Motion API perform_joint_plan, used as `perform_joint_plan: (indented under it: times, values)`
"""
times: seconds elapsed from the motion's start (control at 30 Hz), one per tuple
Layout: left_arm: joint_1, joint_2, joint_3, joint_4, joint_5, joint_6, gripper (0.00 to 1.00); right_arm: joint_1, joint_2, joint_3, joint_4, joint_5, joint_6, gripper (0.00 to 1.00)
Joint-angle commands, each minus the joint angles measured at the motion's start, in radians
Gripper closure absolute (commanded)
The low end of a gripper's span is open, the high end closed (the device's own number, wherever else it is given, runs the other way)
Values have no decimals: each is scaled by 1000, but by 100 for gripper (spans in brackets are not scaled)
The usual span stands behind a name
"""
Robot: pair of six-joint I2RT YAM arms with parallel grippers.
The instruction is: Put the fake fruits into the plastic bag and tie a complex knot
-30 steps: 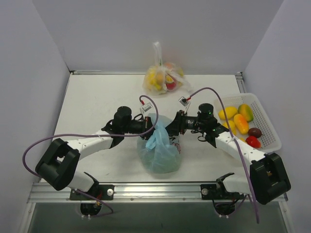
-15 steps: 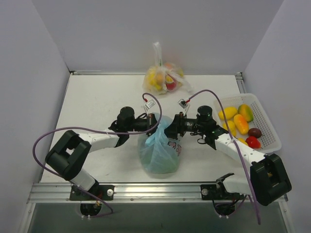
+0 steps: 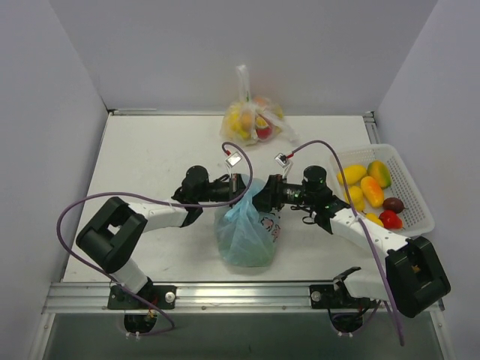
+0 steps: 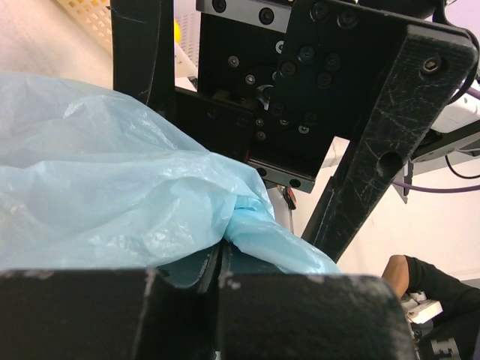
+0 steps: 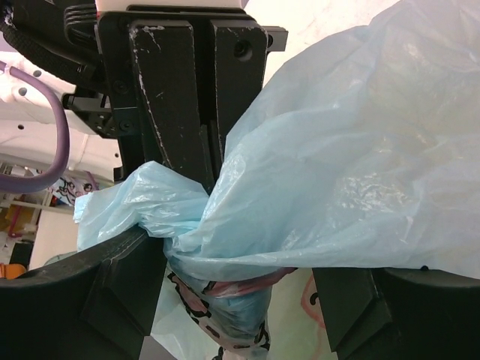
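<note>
The light-blue plastic bag (image 3: 246, 234) with its pink-and-black print stands at the middle of the table, its top gathered between both grippers. My left gripper (image 3: 238, 185) is shut on a strip of the bag's blue film (image 4: 277, 244); the jaws meet in the left wrist view (image 4: 217, 266). My right gripper (image 3: 262, 198) faces it from the right, jaws wide apart, with bag film (image 5: 330, 165) draped between the fingers (image 5: 120, 277). Bunched blue plastic (image 5: 142, 202) sits beside the left gripper's shut fingers (image 5: 191, 97); I cannot tell whether it is a knot. Loose fake fruits (image 3: 367, 187) lie in a basket.
A white mesh basket (image 3: 420, 214) at the right holds yellow, orange, red and brown fruits. A clear colourless bag of fruit (image 3: 253, 121) with a twisted neck stands at the back centre. White walls close the table on three sides.
The left arm has folded in and its gripper has moved right toward the bag top. The right gripper has stayed in place. The bag's raised handle is still up between them.
</note>
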Motion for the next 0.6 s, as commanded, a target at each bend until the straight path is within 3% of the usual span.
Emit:
perform_joint_plan:
  times: [0.0,0.17,0.4,0.57]
  values:
    - [13,-2,67,132,-14,-34,100,18,-29,-24,29,-35,4,27]
    - [39,-36,42,133,-1,-22,100,-48,-69,-41,-20,-112,-38,27]
    - [43,-56,33,138,9,-34,100,-88,-170,25,-426,-173,-351,28]
    - [33,-46,41,141,13,-41,100,-88,-175,28,-398,-163,-358,34]
